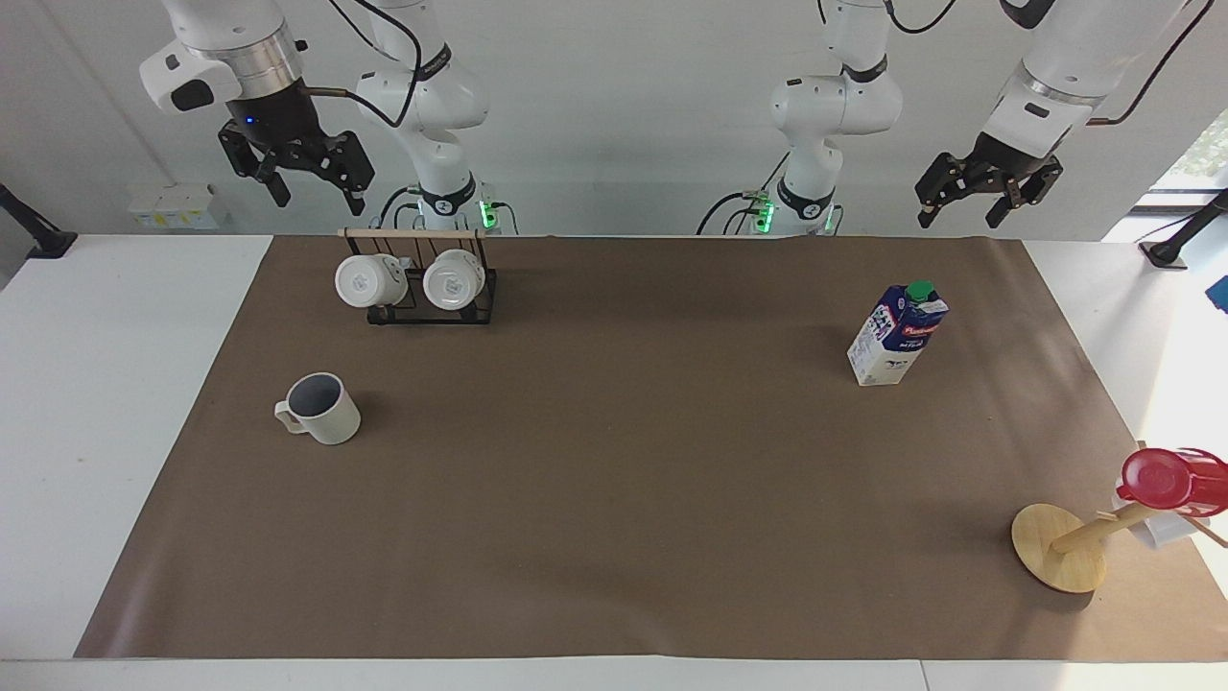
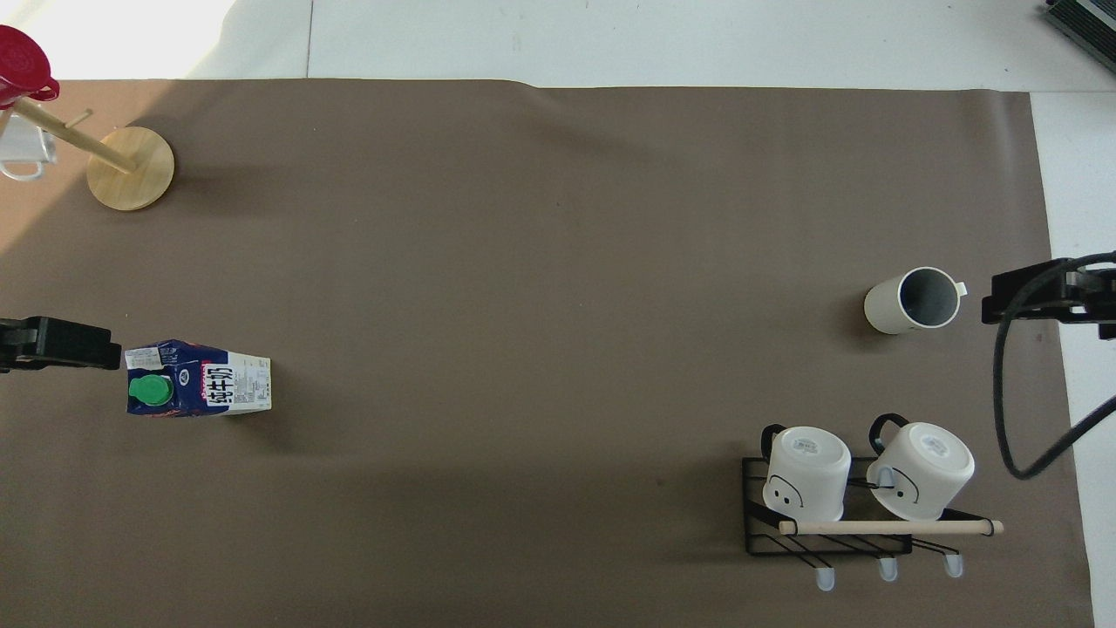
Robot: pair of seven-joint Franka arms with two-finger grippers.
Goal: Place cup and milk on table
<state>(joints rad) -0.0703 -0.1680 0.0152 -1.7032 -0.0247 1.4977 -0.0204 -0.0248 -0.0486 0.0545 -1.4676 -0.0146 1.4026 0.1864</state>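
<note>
The cup (image 1: 321, 408), an off-white mug with a grey-blue inside, stands upright on the table's brown sheet (image 1: 614, 461) toward the right arm's end; it also shows in the overhead view (image 2: 915, 301). The milk (image 1: 897, 334), a blue-and-white carton with a green cap, stands upright toward the left arm's end and shows in the overhead view (image 2: 199, 379). My right gripper (image 1: 317, 200) hangs open and empty high above the table's edge at its end. My left gripper (image 1: 961, 219) hangs open and empty high above its end.
A black wire rack (image 1: 432, 312) with a wooden bar holds two smooth white mugs (image 1: 369, 280), nearer to the robots than the cup. A wooden mug tree (image 1: 1060, 547) with a red cup (image 1: 1166, 480) stands farther from the robots than the milk.
</note>
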